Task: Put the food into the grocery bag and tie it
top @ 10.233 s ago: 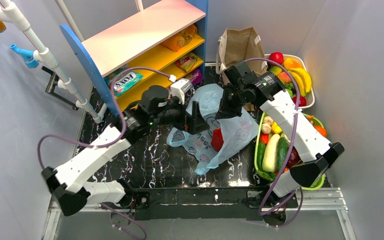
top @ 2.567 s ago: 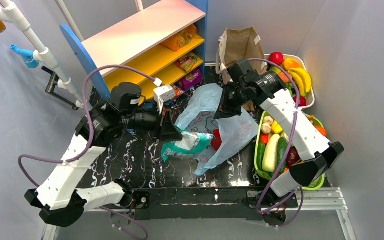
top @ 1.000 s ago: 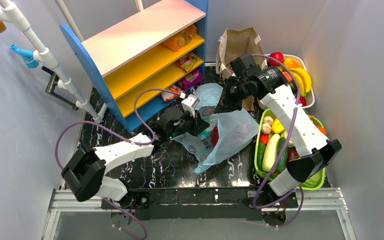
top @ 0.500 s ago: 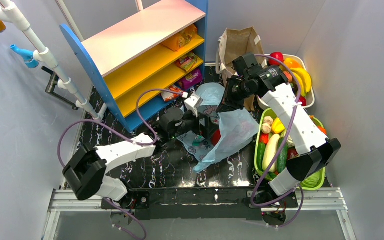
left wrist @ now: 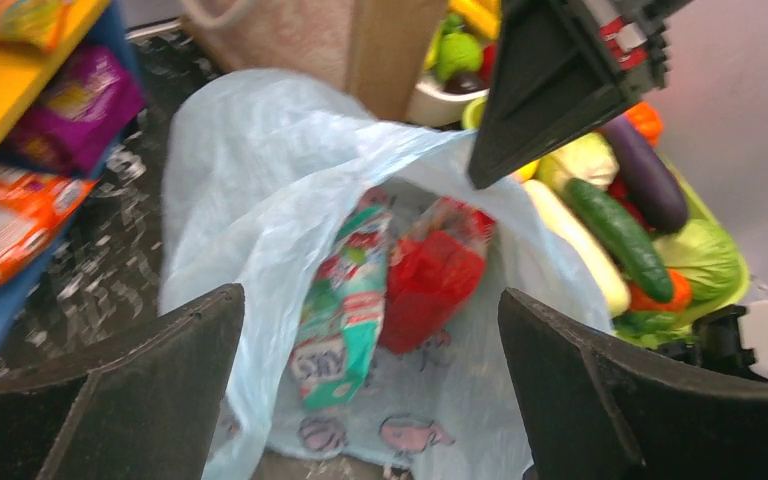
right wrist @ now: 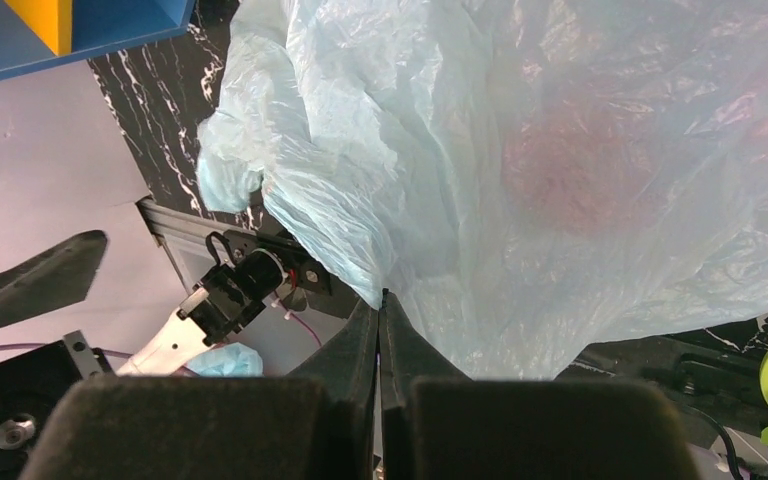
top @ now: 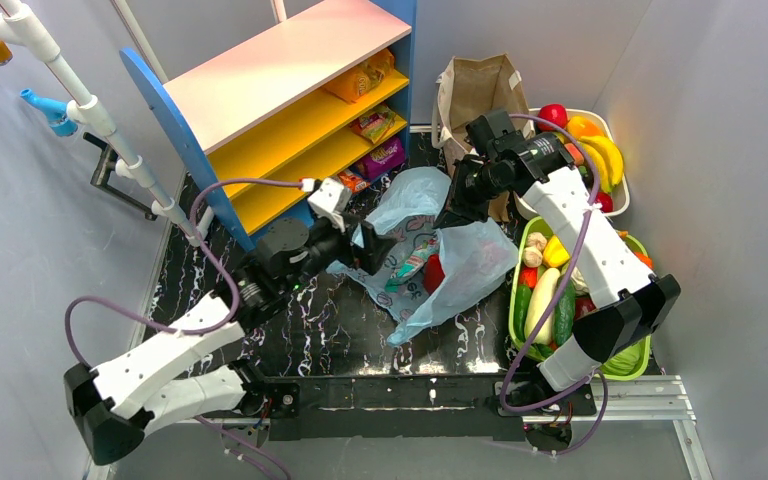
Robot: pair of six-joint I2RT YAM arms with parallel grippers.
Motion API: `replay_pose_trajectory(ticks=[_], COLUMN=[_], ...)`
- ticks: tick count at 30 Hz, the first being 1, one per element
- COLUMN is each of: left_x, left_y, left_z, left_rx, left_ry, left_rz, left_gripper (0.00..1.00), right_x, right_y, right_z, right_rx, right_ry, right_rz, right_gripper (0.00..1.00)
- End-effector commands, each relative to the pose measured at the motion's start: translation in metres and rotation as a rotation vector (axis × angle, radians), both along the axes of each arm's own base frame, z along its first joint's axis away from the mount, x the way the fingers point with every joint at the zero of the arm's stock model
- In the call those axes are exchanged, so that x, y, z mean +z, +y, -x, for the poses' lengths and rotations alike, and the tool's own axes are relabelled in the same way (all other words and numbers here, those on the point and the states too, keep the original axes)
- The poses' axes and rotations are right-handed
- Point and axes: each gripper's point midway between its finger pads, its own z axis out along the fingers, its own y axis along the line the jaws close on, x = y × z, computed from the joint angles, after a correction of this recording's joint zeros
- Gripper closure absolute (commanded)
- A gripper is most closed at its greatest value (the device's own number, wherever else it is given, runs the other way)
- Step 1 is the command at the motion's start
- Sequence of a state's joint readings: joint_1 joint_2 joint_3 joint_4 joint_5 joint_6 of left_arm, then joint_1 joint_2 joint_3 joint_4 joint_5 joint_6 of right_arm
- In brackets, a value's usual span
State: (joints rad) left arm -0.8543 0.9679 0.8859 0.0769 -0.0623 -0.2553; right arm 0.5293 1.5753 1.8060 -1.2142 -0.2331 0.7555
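The light-blue grocery bag (top: pixel 460 262) lies open on the black table. My right gripper (top: pixel 452 214) is shut on its upper rim and holds it up; the right wrist view shows the shut fingertips (right wrist: pixel 380 300) pinching the plastic (right wrist: pixel 520 150). A teal-and-white packet (top: pixel 410 268) and a red packet (top: pixel 433 272) lie inside the bag. In the left wrist view the teal packet (left wrist: pixel 345 310) is left of the red one (left wrist: pixel 430 285). My left gripper (top: pixel 378 250) is open and empty, just left of the bag's mouth (left wrist: pixel 370 400).
A blue-and-yellow shelf (top: pixel 290 140) with more snack packets (top: pixel 360 80) stands at the back left. A brown paper bag (top: pixel 480 90) stands behind the grocery bag. A white fruit basket (top: pixel 620 195) and a green vegetable basket (top: pixel 513 290) are on the right.
My left gripper carried the teal packet into the bag, let it go and drew back to the left, open. My right gripper kept its hold on the bag rim.
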Motion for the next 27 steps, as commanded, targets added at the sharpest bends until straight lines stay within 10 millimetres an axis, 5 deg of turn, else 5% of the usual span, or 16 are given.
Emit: replay_pose_trajectory(ticks=[1,10,17,21,27], left_x=[-0.034,-0.079,-0.124,-0.133,-0.153], left_y=[0.052,0.07,0.061,0.058,0.045], left_z=[0.006,0.017,0.015,0.008,0.005], left_rx=[0.162,0.16,0.099,0.125,0.089], left_ry=[0.066,0.09,0.108,0.111,0.131], left_rz=[-0.155,-0.252,-0.353,-0.357,-0.364], left_gripper=[0.02,0.02,0.03,0.11,0.35], right_x=[0.008,0.003,-0.004,-0.009,-0.014], right_y=[0.002,0.003,0.005,0.003,0.002], right_z=[0.0,0.003,0.009,0.014,0.017], right_rx=[0.011,0.008,0.009,0.01,0.005], right_ry=[-0.031,-0.001,0.041,0.058,0.077], right_rz=[-0.038,-0.044,-0.048,-0.044,-0.045], right_gripper=[0.99,0.99,0.99,0.99,0.99])
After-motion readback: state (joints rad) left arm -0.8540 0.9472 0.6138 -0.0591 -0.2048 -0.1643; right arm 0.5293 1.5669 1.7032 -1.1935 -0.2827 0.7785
